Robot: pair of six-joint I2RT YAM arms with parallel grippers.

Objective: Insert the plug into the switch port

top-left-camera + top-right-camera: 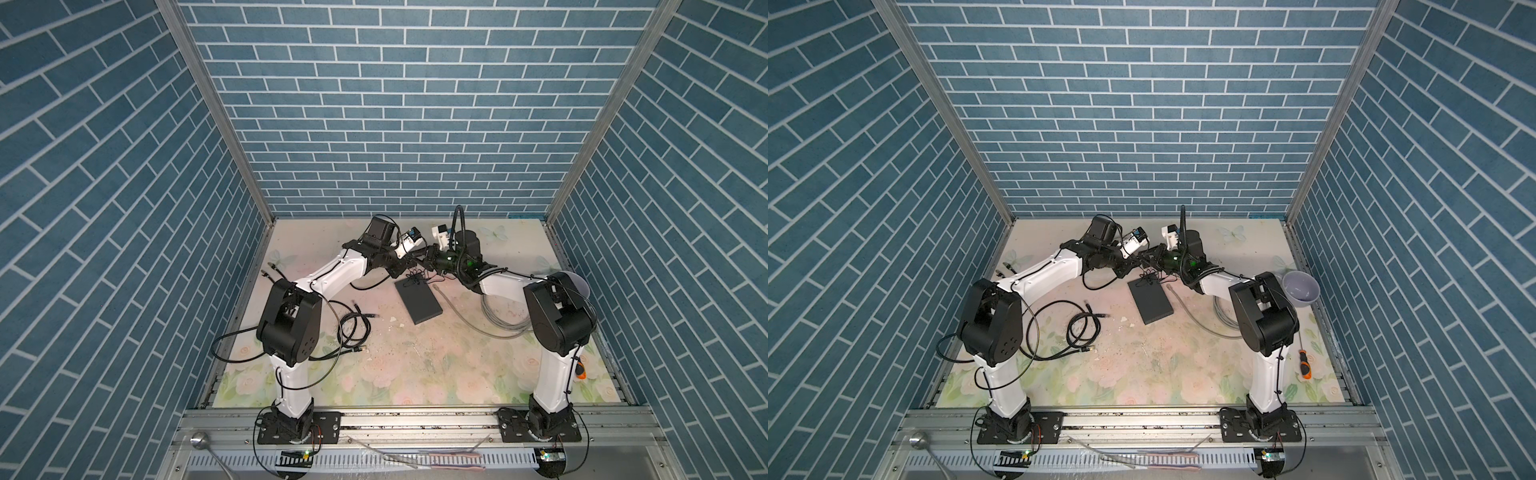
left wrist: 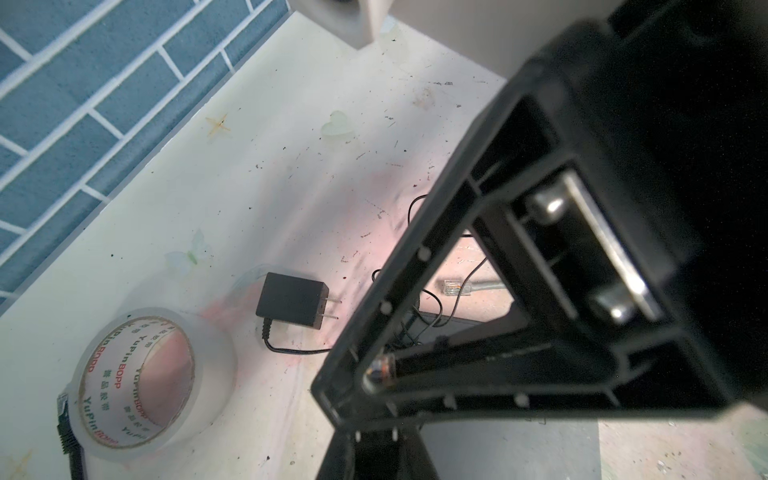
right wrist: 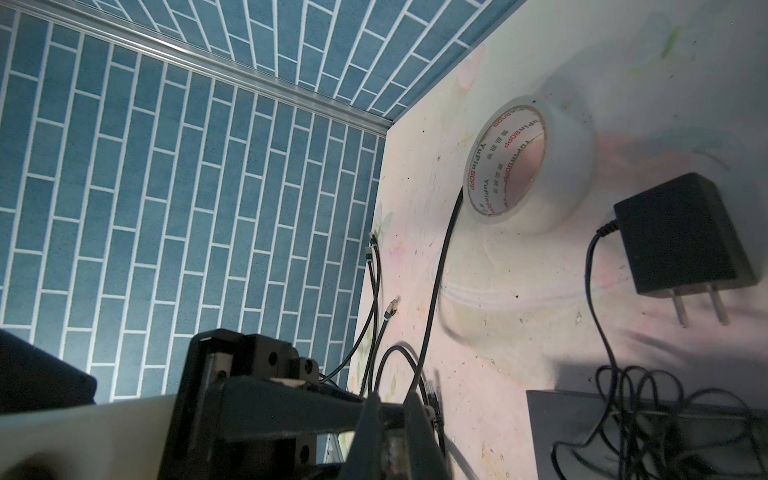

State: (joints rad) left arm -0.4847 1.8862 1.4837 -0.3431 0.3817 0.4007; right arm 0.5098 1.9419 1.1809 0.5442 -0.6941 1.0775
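Right gripper [image 3: 394,419] close up, over far end of switch [image 1: 417,305], nose to nose with left gripper [image 1: 405,268]. Plug [image 2: 376,370] up there too, not in switch yet. Port too small to see. You: get firm hold first, keep thin cord [image 1: 413,282] on switch out of way, line plug straight, push slow. Right jaws shut, look pinched on plug. Left jaws: nearly shut, can't tell if touching plug.
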